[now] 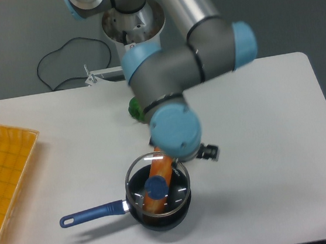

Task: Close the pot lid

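The dark pot (160,216) stands at the front middle of the table, its long blue handle (91,214) pointing left. The glass lid (179,182) with its blue knob (155,186) lies over the pot's mouth; whether it is fully seated I cannot tell. An orange, carrot-like object (161,166) shows through the glass, running from the far rim towards the knob. The arm's blue wrist joint (175,129) hangs just behind and above the pot and hides my gripper's fingers. Only a small black part (209,151) sticks out beside it.
A green vegetable (134,109) lies behind the arm near the table's middle. A yellow tray (3,169) sits at the left edge. A black cable (62,65) loops at the back left by the robot base (133,25).
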